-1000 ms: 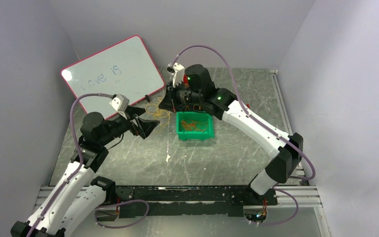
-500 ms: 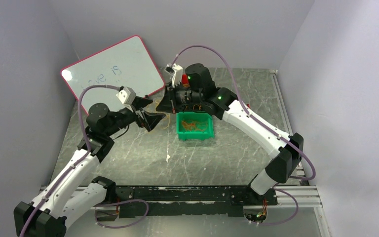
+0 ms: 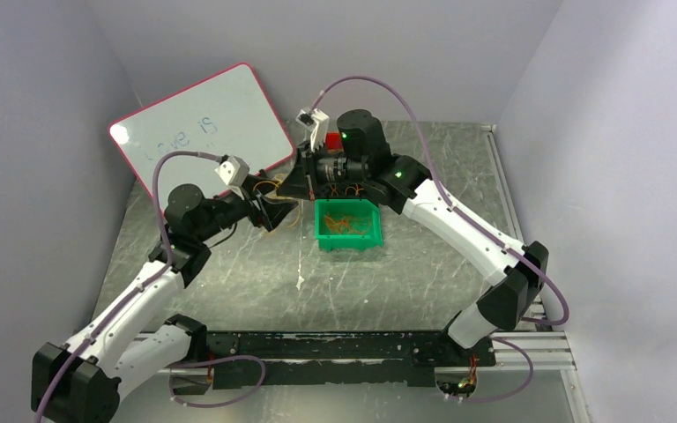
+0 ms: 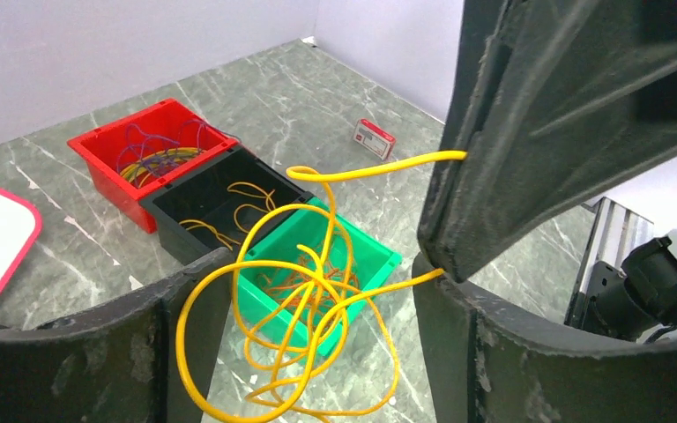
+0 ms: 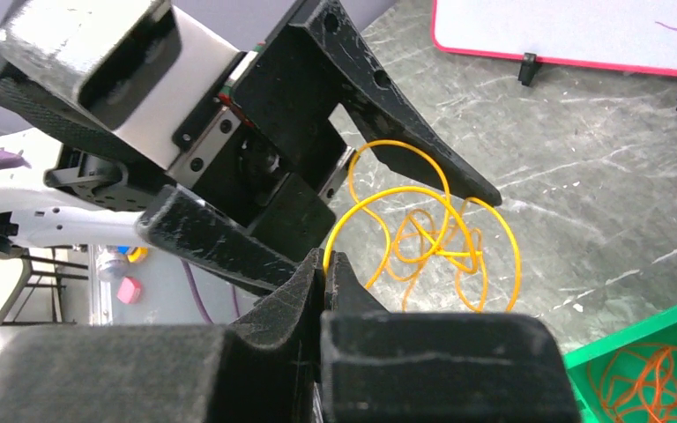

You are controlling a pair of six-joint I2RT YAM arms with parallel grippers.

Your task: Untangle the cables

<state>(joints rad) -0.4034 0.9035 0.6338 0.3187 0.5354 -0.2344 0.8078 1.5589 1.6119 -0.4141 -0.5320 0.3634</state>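
Observation:
The cables (image 4: 320, 278) are a tangle of thin yellow loops hanging well above the table, left of the green bin (image 3: 349, 240). My right gripper (image 5: 327, 257) is shut on one yellow strand at the top of the tangle (image 5: 450, 252). In the left wrist view it shows as a black block (image 4: 573, 115) with strands running into it. My left gripper (image 4: 317, 352) is open, its two fingers standing either side of the loops without pinching them. In the top view the two grippers (image 3: 269, 210) (image 3: 293, 187) nearly meet. More thin orange wire (image 3: 345, 222) lies in the green bin.
Behind the green bin stand a black bin (image 4: 220, 198) with a few yellow wires and a red bin (image 4: 154, 150) with purple and yellow ones. A whiteboard (image 3: 203, 132) leans at the back left. A small red and white tag (image 4: 375, 138) lies on the table.
My left arm has reached right and forward, bringing its fingers around the hanging tangle, and its jaws have narrowed a little. The right gripper has stayed shut and nearly still.

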